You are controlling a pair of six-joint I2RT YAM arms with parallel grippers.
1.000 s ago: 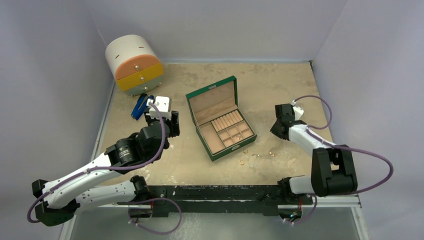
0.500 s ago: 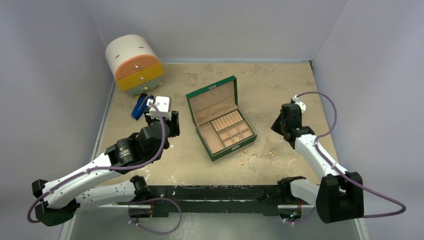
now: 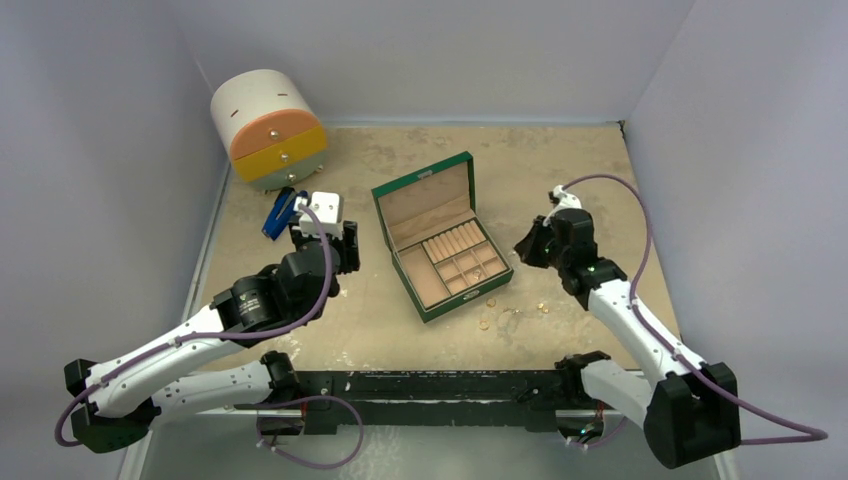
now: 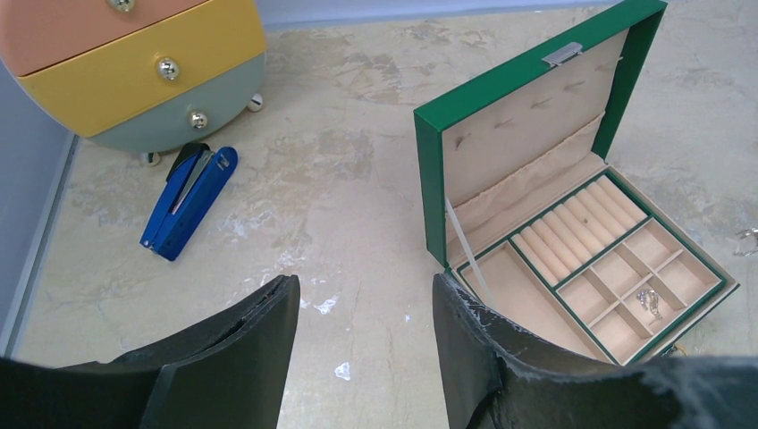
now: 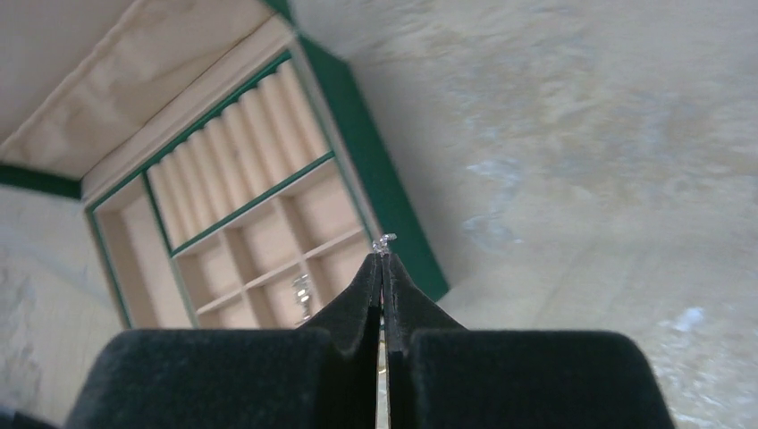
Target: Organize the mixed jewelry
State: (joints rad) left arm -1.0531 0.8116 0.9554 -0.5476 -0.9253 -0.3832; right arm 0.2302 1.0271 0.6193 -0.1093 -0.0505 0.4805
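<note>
Right gripper (image 5: 383, 261), clamped on 1 tiny silver piece (image 5: 383, 239), looks mid-carry toward the green box (image 5: 391, 214); next, release above a compartment, while the left gripper (image 4: 364, 299) hangs parted, empty.

Left arm (image 3: 170, 350), right arm (image 3: 630, 310): identical build, white link shells, black joint housings. Round black motor cap (image 3: 250, 300) carries a small label. Thin purple cable (image 3: 310, 466) runs along each arm in loose loops. White box (image 3: 325, 208) at left wrist. Fingers (image 4: 241, 353) matte black, edges scuffed whitish. Black base rail (image 3: 430, 385).
</note>
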